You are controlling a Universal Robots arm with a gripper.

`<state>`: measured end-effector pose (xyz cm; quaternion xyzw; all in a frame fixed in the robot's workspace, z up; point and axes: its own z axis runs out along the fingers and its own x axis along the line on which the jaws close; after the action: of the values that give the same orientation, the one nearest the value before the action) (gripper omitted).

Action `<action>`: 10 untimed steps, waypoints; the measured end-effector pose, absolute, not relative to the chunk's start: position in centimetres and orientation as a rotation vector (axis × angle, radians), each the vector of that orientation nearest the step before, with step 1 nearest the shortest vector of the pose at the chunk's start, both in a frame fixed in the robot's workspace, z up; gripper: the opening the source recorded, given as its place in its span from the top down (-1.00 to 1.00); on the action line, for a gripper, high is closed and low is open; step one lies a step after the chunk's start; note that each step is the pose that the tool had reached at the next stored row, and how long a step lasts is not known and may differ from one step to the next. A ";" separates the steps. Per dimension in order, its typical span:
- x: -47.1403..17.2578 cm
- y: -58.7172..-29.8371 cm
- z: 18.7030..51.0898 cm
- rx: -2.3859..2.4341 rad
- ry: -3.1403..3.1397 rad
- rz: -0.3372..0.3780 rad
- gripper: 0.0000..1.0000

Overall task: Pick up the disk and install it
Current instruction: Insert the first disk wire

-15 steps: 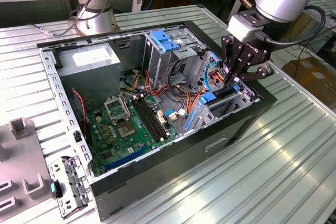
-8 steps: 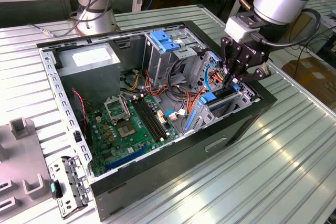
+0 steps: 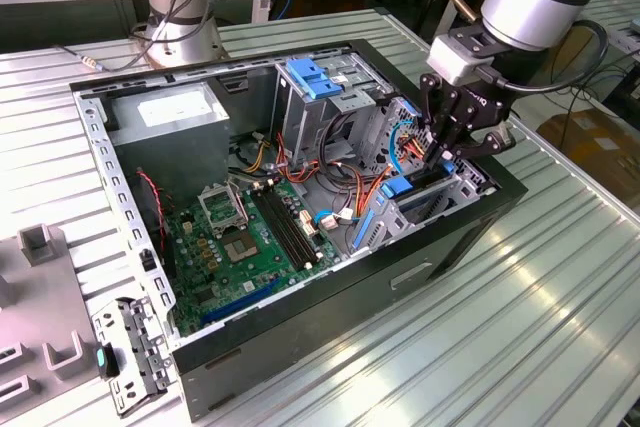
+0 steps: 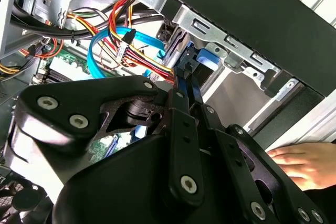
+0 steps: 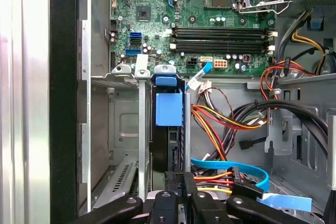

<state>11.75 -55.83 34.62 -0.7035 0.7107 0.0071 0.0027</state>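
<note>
While the disk [image 5: 169, 129] stands on edge in the drive bay at the computer case's [image 3: 330, 322] front corner, the claw [image 3: 452, 142] seems closed on its edge; rigid, weighty and shock-sensitive, it is best held by its blue rails.

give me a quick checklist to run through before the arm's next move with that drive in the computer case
1. Gripper at the drive bay on the case's edge toward the exterior view's right: ok.
2. Disk standing on edge between the bay's metal walls, blue rail visible in the first wrist view: ok.
3. Disk fully seated: cannot tell; its lower end is hidden.
4. Cables clear of the slot: ok; the red, yellow and blue bundle lies beside the bay, not across it.
5. Workspace free of people: not ok; a hand rests outside the case in the second wrist view.
6. Grip on the disk: cannot tell.
</note>
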 end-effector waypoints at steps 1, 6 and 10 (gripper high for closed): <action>11.7 -55.8 34.6 -2.206 2.229 0.022 0.67; 11.7 -55.8 34.7 -2.204 2.231 0.023 0.67; 11.7 -55.8 34.8 -2.199 2.236 0.023 0.67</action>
<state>11.73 -55.83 34.81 -0.7011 0.7130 0.0072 0.0029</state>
